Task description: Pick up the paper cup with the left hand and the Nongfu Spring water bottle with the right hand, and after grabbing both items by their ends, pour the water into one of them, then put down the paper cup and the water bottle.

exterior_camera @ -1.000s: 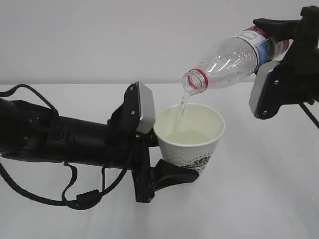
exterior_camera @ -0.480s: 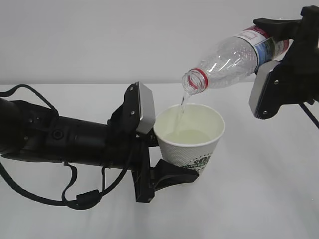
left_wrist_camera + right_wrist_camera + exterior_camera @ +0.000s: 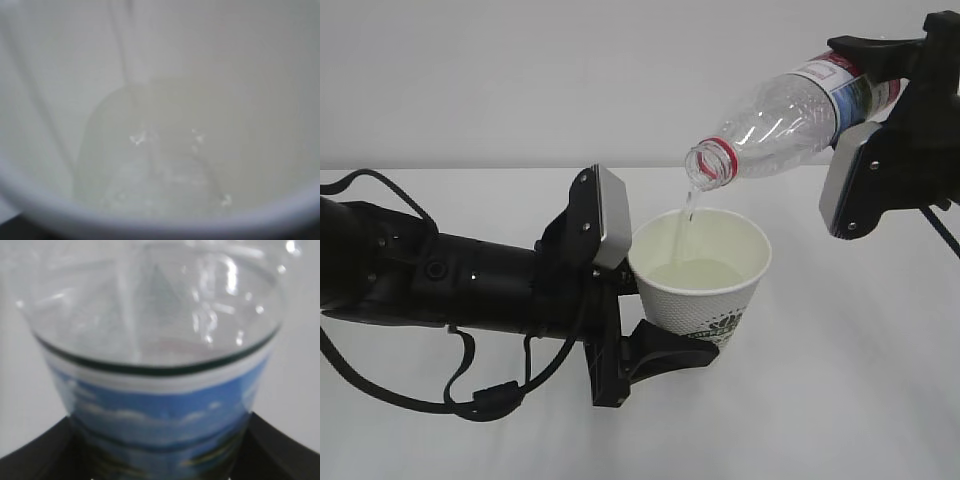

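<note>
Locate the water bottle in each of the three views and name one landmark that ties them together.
Exterior view: Nongfu Spring water bottle upper right, tilted mouth-down over the paper cup, held by the right hand.
Left wrist view: bottle not visible; only the cup's inside.
Right wrist view: bottle fills the frame.
Shared landmark: the water stream.

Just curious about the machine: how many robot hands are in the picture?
2. The left hand grips the cup near its base; the right hand, upper right, grips the tilted bottle at its labelled end.

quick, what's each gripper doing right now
left gripper: closed on the paper cup
right gripper: closed on the water bottle, tilted and pouring
</note>
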Controlling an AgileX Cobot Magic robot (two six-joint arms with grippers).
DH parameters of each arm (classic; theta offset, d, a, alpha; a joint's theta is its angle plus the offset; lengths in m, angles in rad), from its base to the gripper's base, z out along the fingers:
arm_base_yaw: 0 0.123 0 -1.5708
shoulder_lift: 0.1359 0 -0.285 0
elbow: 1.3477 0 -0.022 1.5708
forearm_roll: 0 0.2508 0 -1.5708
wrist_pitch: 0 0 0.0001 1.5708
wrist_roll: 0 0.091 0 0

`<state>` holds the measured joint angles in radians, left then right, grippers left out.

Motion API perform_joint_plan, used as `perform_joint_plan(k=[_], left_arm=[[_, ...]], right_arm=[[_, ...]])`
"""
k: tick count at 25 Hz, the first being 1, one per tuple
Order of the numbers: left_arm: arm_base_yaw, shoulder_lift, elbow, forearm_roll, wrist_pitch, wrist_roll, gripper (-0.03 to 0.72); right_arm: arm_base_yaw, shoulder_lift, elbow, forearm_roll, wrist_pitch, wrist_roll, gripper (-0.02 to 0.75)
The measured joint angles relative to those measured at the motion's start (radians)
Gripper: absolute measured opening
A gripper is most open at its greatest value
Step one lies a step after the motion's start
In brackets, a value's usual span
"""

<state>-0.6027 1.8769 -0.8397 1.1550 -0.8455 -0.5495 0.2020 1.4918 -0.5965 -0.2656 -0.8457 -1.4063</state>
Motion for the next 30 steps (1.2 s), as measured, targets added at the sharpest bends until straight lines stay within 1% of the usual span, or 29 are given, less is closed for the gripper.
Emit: perform_joint_plan(k=[30], left_arm=[[0.0,0.0,0.0,-0.006,0.004,0.0,0.516]], right_arm=[[0.0,0.0,0.0,0.002,-0.001,-0.003,0.514]])
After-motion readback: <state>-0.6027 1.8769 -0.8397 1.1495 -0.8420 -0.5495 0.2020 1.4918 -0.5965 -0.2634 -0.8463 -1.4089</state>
